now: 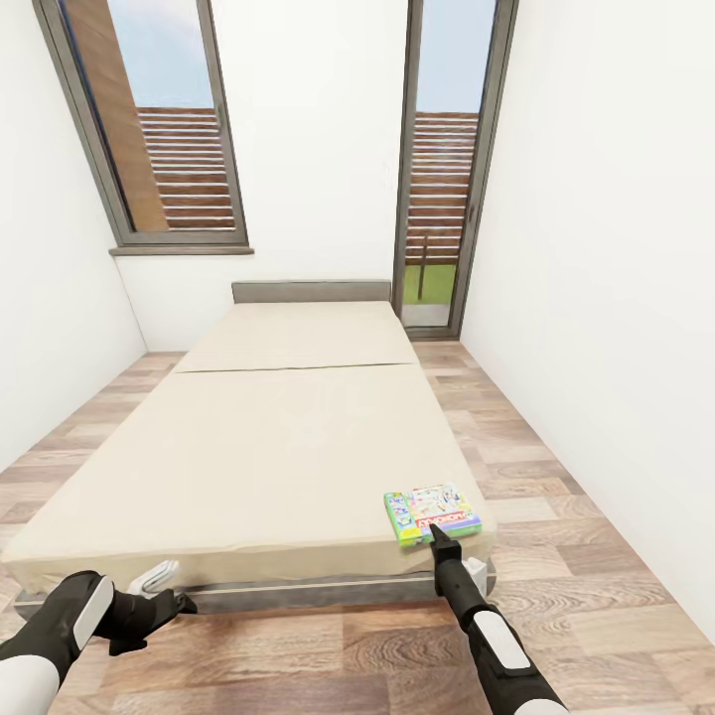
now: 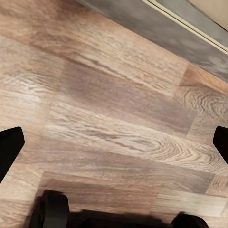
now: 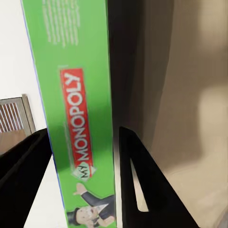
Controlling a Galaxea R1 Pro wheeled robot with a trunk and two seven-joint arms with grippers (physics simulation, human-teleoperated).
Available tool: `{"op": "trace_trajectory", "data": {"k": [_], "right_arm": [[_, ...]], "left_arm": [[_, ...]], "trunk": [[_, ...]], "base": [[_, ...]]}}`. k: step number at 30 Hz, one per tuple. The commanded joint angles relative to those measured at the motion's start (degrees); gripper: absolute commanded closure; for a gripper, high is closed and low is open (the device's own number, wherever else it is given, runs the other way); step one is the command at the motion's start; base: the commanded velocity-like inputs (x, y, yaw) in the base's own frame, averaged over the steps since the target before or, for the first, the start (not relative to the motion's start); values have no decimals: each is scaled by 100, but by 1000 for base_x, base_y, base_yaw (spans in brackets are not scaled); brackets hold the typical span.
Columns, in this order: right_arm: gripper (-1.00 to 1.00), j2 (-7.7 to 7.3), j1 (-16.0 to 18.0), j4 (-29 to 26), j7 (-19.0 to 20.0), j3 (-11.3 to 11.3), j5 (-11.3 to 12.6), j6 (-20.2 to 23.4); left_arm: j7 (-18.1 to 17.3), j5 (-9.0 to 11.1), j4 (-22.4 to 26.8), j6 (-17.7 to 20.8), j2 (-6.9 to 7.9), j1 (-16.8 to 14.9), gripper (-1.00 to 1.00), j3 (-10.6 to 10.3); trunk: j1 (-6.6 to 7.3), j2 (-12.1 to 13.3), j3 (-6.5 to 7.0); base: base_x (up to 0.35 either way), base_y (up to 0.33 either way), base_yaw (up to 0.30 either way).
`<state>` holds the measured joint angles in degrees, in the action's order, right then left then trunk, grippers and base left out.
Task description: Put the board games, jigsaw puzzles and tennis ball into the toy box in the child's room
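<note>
Jaws on my right gripper [image 3: 83, 175] sit narrow, 1 dark finger on each side of the green side of a board game [image 3: 78, 118], printed MY MONOPOLY in white on a red band; whether the pads actually press the cardboard I cannot tell. From my head camera that same board game [image 1: 433, 512] is a small flat rectangle with a green and white cartoon cover, lying at the near right corner of the bed [image 1: 298, 437], and my right gripper [image 1: 437, 537] reaches its near edge as a thin dark point, so the gap between the fingers is hidden from there.

My left gripper [image 2: 114, 142] is spread wide: in the left wrist picture its 2 black fingertips [image 2: 9, 147] stand at opposite edges with bare wood-grain floor [image 2: 118, 118] between them. From the head camera it [image 1: 149, 596] hangs low beside the dark grey bed frame [image 1: 298, 594].

Beige mattress, smooth and matte, with 1 seam across it, spreads toward the grey headboard [image 1: 311, 291]. Plank floor runs along both sides of the bed between white walls.
</note>
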<state>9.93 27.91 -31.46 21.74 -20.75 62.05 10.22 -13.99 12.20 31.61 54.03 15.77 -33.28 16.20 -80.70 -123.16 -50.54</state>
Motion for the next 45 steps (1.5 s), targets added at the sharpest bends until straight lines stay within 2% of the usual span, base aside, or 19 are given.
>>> {"op": "trace_trajectory", "data": {"k": [1,6,35,38,43,45], "right_arm": [[100,7,4,0,15,-42,52,59],[100,7,4,0,15,-41,56,59],[100,7,4,-27,69,-28,30,67],[100,7,4,-57,54,-22,26,169],[100,7,11,-399,37,151,5,802],[100,7,9,-502,42,188,-1,907]], "left_arm": [[-24,-16,3,29,-3,-3,-100,23],[-31,-14,3,29,4,-2,-100,23],[-24,-16,3,29,-12,-2,-100,23],[-24,-16,0,29,-14,-1,-100,23],[-10,-23,-34,24,-28,-3,-100,23],[-8,-24,-37,22,-29,-3,-100,23]], "trunk": [[1,-2,-5],[1,-2,-5],[638,1161,515],[704,1281,569],[814,1482,659],[857,1562,695]], "base": [[0,0,0],[0,0,0],[0,0,0],[0,0,0],[0,0,0],[0,0,0]]}}
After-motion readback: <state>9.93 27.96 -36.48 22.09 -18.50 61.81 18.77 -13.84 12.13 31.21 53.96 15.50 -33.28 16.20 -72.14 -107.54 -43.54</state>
